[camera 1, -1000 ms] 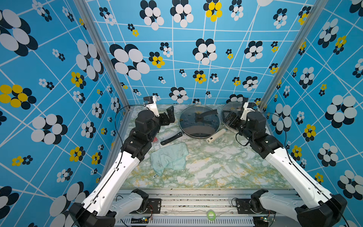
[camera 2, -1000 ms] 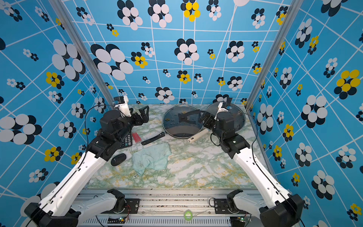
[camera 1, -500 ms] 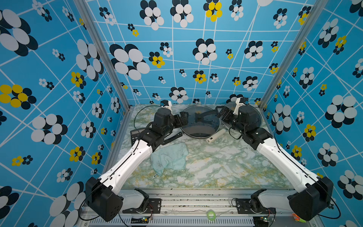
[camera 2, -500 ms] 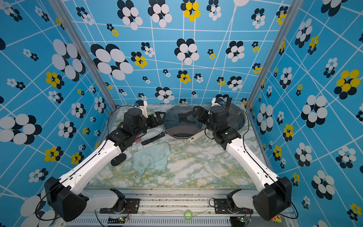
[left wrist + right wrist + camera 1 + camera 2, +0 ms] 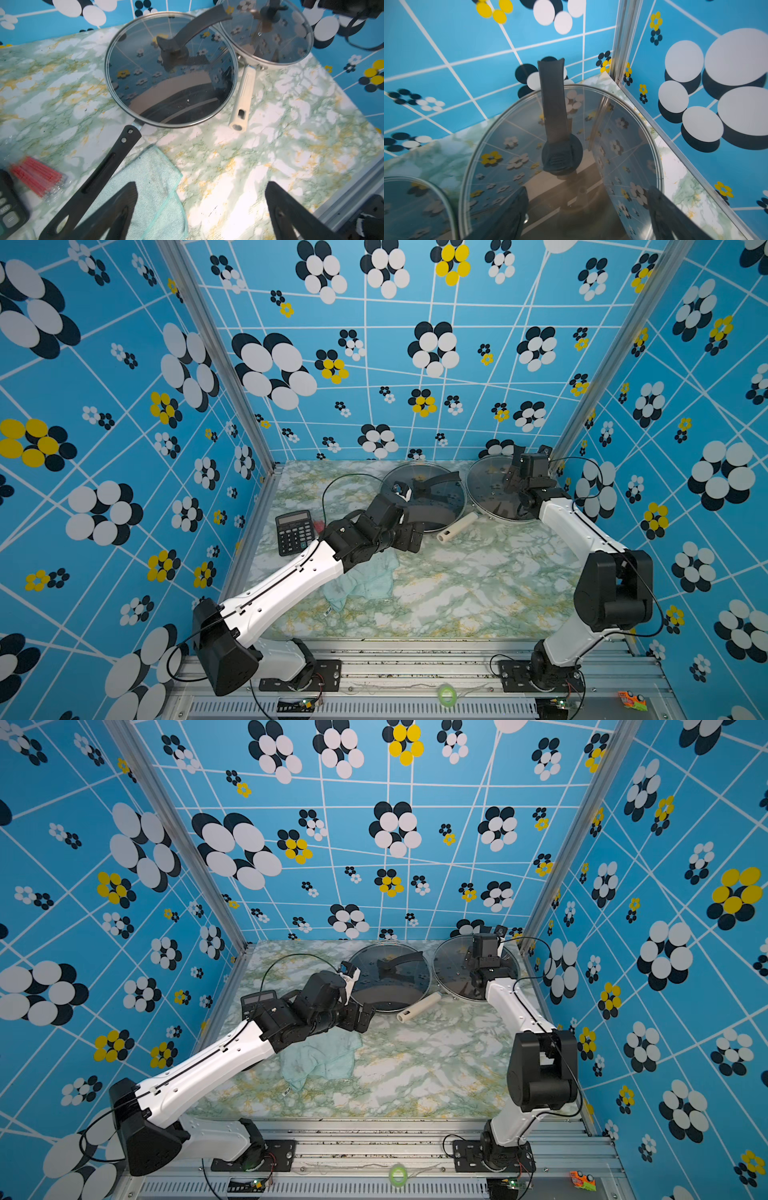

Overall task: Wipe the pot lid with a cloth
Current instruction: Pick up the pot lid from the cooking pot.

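Zero wiping done, by the look of it. Cloth [image 5: 365, 580] lies loose on the tabletop, nearer the left edge. Left fingers [image 5: 128, 193] apart, empty, over its border. Right fingers [image 5: 515, 207] apart above the pot lid [image 5: 508, 145] in the far right corner (handle ungripped). Remaining: grasp cloth, wipe.

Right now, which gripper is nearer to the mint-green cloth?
Left. The left gripper hangs open over the far edge of the cloth. The right gripper is across the table, above the glass lid in the back corner.
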Motion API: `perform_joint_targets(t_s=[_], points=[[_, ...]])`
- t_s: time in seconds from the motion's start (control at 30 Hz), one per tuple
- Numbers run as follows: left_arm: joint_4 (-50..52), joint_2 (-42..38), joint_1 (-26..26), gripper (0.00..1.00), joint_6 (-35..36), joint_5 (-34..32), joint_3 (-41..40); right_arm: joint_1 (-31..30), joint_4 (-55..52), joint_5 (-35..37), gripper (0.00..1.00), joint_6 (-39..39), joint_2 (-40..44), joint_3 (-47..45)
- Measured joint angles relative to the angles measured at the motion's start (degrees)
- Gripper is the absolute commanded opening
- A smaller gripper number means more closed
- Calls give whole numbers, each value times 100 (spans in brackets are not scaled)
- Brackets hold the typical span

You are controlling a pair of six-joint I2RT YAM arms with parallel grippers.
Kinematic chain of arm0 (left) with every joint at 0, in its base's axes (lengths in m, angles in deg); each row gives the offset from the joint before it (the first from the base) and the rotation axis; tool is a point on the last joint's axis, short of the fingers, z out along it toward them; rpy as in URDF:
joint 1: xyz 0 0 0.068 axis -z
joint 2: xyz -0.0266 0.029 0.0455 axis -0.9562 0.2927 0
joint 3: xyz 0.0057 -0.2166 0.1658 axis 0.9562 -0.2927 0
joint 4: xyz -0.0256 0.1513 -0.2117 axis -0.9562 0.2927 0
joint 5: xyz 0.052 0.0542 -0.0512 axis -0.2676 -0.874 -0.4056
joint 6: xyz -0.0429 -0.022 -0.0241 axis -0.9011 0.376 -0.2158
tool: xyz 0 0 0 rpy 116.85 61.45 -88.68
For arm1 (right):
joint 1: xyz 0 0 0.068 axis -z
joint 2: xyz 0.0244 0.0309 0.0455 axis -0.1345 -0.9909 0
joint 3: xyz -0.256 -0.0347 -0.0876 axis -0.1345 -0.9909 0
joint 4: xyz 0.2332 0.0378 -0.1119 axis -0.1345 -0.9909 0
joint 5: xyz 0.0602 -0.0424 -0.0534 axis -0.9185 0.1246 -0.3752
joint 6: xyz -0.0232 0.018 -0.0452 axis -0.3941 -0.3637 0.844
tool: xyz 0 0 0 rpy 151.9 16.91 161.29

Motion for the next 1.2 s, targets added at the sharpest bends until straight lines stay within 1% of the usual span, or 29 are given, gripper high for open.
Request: perform_joint_targets(t_s=[0.17, 0.3, 0.37, 0.47, 0.63, 0.77, 0.97, 1.2], points=[[131, -17, 17, 99, -479, -612, -1152, -33, 76, -39, 92, 267, -614, 304], [256, -20, 39, 99, -1019, -1185, -1596, -9, 199, -9, 96, 385, -769, 503], [323, -20, 44, 99, -1397, -1475, -1751, 48, 205, -15, 98, 435, -826, 671], [544, -20, 44, 99, -1947, -1792, -1941, 162, 225, -22, 99, 461, -977, 960], [691, -20, 44, 99, -2608, -1947, -2131, 284, 256, -142, 96, 466, -1246, 1152], [782, -98, 44, 99, -2979, -1967, -2240, 302, 297, -315, 95, 428, -1412, 1137], [881, -352, 44, 99, -3348, -1989, -2367, 302, 503, -485, 85, 505, -1545, 1019], [914, -728, 24, 99, -3810, -1978, -2688, 302, 1067, -415, 84, 629, -1617, 684]])
